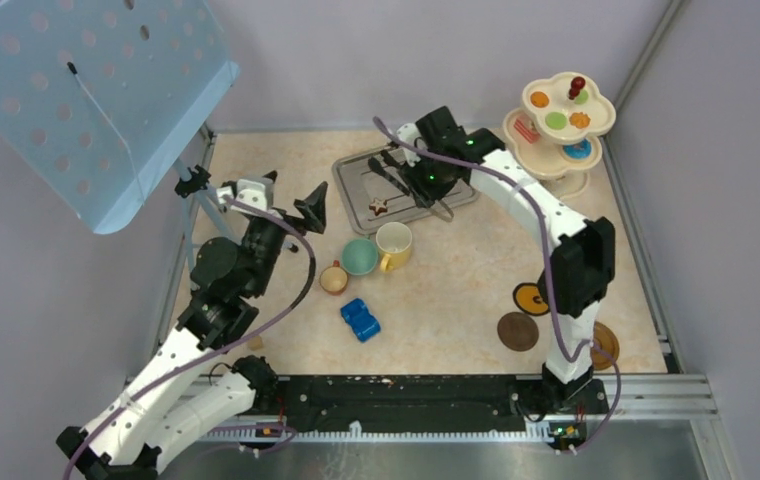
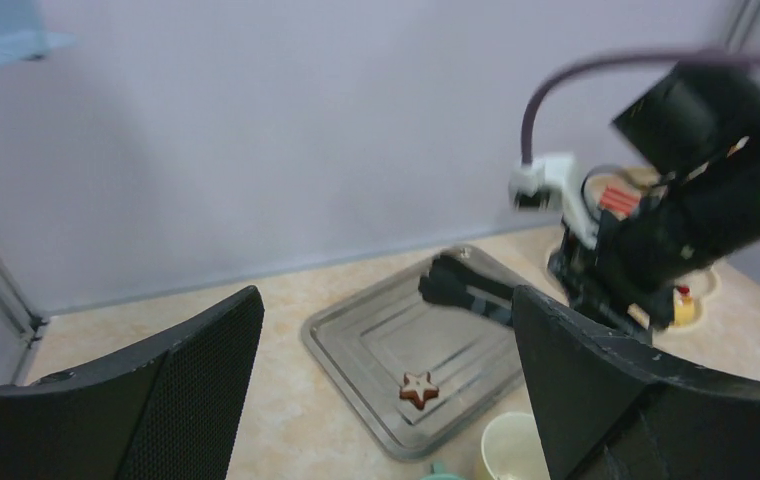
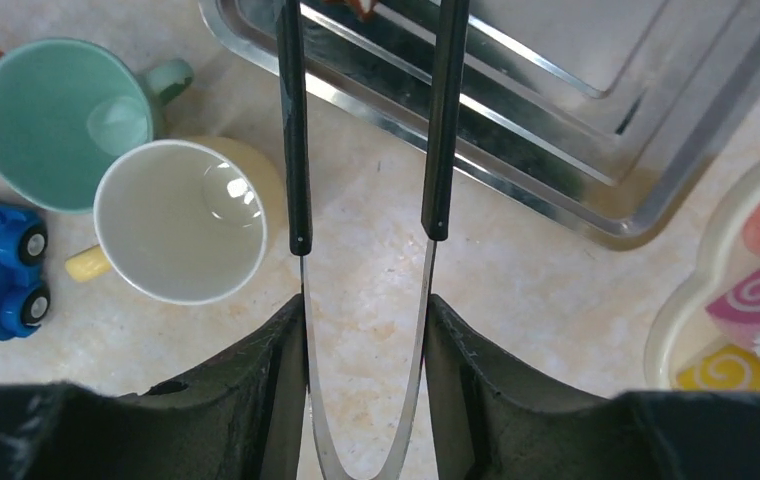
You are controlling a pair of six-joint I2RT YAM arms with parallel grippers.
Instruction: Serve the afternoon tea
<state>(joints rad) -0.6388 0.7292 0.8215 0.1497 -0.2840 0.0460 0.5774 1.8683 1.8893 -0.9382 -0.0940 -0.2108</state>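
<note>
Speckled worktop (image 1: 456, 290); far right corner, the cream scalloped stand (image 1: 601, 115), upright, three tiers. Ribbed steel tray (image 1: 348, 180) alongside. Three cups, mouths up: teal cup (image 1: 359, 257), yellow mug (image 1: 393, 244), handle toward the near edge, brown cup (image 1: 333, 279). Three round coasters (image 1: 517, 331). Right pincer (image 3: 366, 330) clamps metal tongs (image 3: 296, 150), arms reaching straight over the tray. Left pincer (image 2: 386, 300) gapes wide. One star cake (image 1: 380, 207) lies flat on the tray.

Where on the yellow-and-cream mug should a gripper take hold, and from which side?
Probably grip the yellow-and-cream mug by its rim from above, with one of the jaws inside, since it stands upright with its mouth open. Choose the rim section facing away from the teal cup, which crowds it.
</note>
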